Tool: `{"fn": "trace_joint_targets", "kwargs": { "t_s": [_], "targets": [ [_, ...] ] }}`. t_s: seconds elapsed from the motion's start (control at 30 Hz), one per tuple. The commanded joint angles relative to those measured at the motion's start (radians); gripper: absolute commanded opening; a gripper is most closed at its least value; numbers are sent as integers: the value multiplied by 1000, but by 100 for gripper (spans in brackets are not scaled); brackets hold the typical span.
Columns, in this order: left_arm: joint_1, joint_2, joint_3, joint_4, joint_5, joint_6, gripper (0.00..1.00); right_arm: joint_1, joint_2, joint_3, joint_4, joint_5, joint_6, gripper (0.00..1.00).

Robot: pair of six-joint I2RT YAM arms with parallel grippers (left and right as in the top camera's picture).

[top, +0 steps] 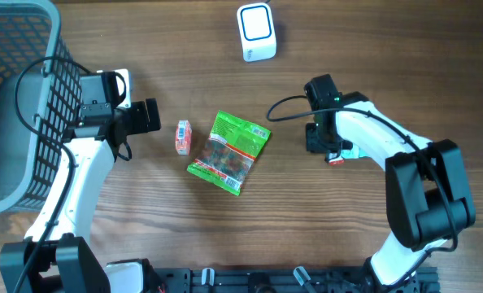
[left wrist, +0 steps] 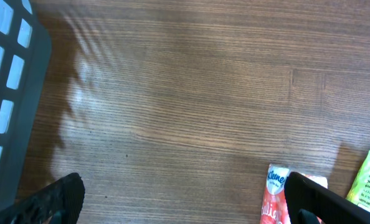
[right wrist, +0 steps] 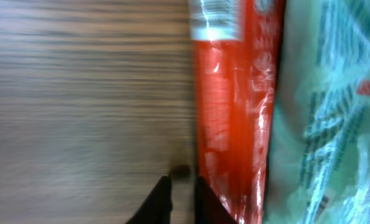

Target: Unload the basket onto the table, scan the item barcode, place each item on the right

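1. Basket (top: 14, 106): far left of the table (top: 144, 49).
2. Left gripper (top: 154, 116): just right of the basket, jaws wide apart, nothing between them (wrist view puts its fingers (left wrist: 54, 199) in the two bottom corners, bare wood between).
3. Tissue pack (top: 182, 137): just right of the left gripper and apart from it. In the left wrist view its top (left wrist: 277, 186) shows beside the right-hand finger.
4. Green bag (top: 229, 152): mid-table, flat, skewed, near the tissue pack and not touching it.
5. Scanner (top: 256, 32): far side of the table, well apart from everything else.
6. Right gripper (top: 331, 153): pointing down onto the red packet (top: 337, 160), which lies on the table right of the green bag, well apart from the scanner. In the wrist view the tips (right wrist: 166, 199) are almost together at the left edge of the red packet (right wrist: 228, 112); whether they pinch it cannot be told.
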Motion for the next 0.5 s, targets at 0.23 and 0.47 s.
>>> {"fn": "trace_joint_targets", "kwargs": {
  "t_s": [0.23, 0.47],
  "targets": [
    [5, -14, 13, 3, -6, 5, 100, 140, 2, 216, 69, -430, -257, 59],
    [5, -14, 13, 3, -6, 5, 100, 238, 19, 152, 275, -279, -388, 66]
  ]
}}
